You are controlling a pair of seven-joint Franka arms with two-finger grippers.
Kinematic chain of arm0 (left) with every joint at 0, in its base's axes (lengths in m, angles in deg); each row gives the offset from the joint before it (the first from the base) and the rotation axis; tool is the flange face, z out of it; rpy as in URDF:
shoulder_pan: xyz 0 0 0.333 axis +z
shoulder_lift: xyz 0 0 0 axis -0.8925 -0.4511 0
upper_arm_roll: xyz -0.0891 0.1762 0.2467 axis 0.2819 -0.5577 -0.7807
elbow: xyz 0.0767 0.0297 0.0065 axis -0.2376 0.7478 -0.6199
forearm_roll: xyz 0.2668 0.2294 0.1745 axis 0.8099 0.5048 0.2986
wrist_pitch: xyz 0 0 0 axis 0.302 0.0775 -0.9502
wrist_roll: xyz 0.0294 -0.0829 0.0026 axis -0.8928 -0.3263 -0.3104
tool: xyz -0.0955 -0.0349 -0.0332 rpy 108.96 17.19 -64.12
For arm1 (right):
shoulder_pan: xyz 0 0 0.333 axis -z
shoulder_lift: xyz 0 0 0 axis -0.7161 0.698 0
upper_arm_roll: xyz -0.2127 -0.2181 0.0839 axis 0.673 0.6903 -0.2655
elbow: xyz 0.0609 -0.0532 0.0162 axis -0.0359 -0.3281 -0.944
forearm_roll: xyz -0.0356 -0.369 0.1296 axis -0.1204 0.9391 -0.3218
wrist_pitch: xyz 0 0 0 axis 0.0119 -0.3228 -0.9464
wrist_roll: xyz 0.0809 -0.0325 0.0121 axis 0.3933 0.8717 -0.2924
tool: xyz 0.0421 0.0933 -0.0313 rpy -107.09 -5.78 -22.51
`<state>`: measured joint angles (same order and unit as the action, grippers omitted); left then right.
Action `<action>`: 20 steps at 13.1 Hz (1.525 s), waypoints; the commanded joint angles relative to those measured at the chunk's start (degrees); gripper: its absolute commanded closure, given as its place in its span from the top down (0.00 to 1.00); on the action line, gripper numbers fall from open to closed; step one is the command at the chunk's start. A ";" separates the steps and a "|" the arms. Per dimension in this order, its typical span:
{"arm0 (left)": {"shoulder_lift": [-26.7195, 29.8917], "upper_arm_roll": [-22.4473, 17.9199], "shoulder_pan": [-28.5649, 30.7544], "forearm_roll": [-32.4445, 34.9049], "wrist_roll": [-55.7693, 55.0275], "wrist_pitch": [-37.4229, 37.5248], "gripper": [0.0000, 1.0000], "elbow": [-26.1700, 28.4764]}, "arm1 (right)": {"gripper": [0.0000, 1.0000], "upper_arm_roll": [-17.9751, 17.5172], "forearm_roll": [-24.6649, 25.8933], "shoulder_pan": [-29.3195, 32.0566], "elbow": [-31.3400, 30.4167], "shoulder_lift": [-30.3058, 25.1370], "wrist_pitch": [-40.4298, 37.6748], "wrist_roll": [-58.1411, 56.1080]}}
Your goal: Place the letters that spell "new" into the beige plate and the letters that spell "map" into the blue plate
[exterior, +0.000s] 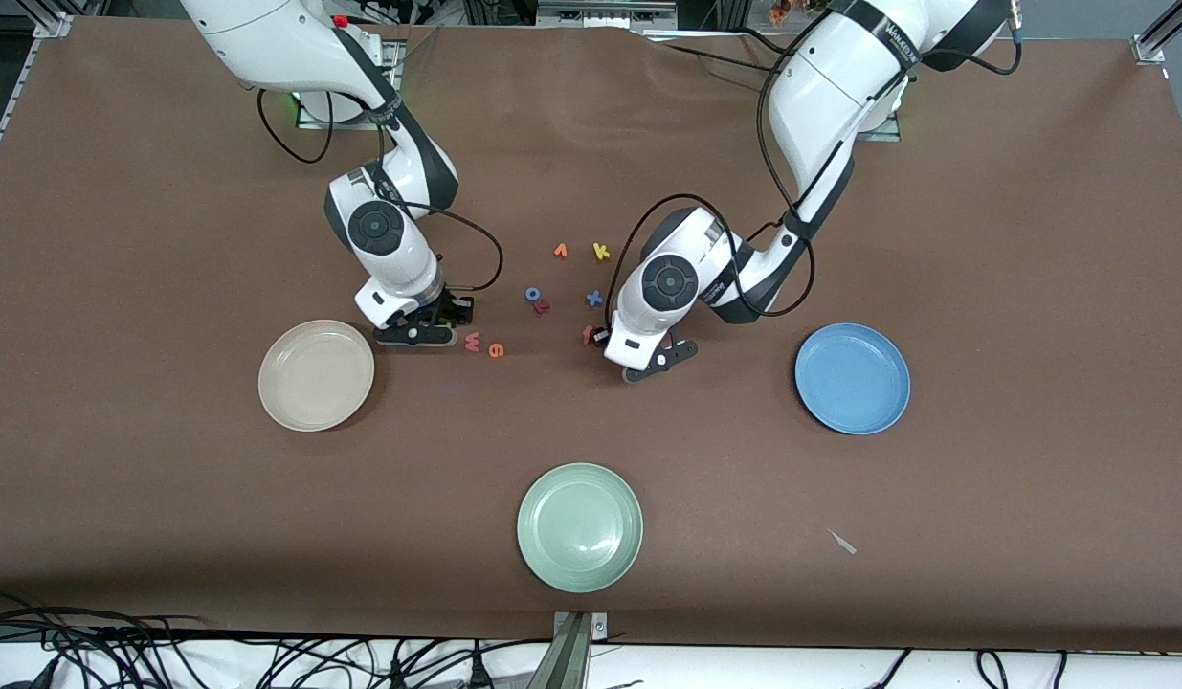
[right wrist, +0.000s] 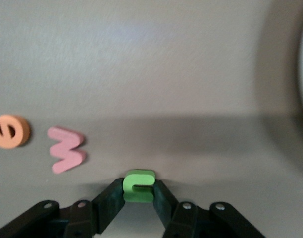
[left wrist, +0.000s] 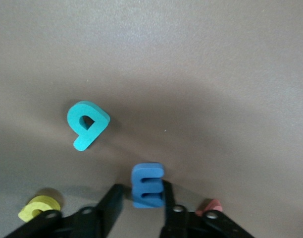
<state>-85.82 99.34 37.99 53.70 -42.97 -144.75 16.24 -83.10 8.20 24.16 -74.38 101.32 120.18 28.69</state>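
Note:
My right gripper (right wrist: 138, 192) is down on the table beside the beige plate (exterior: 316, 375), shut on the green n (right wrist: 138, 185), with both fingers pressed against it. The pinkish-red w (exterior: 472, 342) and orange e (exterior: 496, 350) lie close by, toward the table's middle. My left gripper (left wrist: 141, 192) is low over the table between the scattered letters and the blue plate (exterior: 852, 378). Its jaws straddle the blue m (left wrist: 147, 185): one finger touches it, the other stands a little off. The teal p (left wrist: 86, 125) and yellow a (left wrist: 38, 208) lie near it.
A pale green plate (exterior: 579, 527) sits nearest the front camera. Spare letters lie mid-table: an orange v (exterior: 560, 251), a yellow k (exterior: 601, 251), a blue x (exterior: 593, 299), a blue o (exterior: 532, 294) and an orange-red f (exterior: 588, 334) beside the left hand.

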 commanded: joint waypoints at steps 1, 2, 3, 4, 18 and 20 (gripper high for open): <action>-0.06 -0.63 0.06 1.27 1.85 0.01 0.13 -0.40 | 0.17 -0.35 0.80 5.29 2.68 -4.82 -10.03 -8.01; 0.38 -0.63 1.02 1.27 2.47 0.97 0.13 -0.48 | 0.17 -0.35 0.71 7.48 3.92 -5.79 -13.11 -12.04; 1.61 -0.46 2.07 1.36 2.74 4.02 0.13 -0.57 | 0.17 -0.35 0.71 9.51 4.62 -6.67 -14.88 -16.35; 2.84 -0.28 2.78 1.27 3.27 7.36 0.13 -0.92 | 0.17 -0.35 0.71 11.53 5.15 -7.29 -15.77 -20.39; 6.98 -1.16 30.98 -0.67 71.62 27.44 0.34 2.77 | 0.67 -8.44 0.53 11.39 6.64 -1.60 -9.29 0.45; 6.89 -1.16 30.39 -0.40 72.61 27.43 0.71 2.51 | 0.67 -8.44 0.89 7.61 9.89 1.48 -9.10 6.17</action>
<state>-79.40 97.78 69.15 52.62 27.05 -117.04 18.69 -91.64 8.24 34.29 -68.29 99.46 110.86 29.93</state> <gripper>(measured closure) 0.595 0.326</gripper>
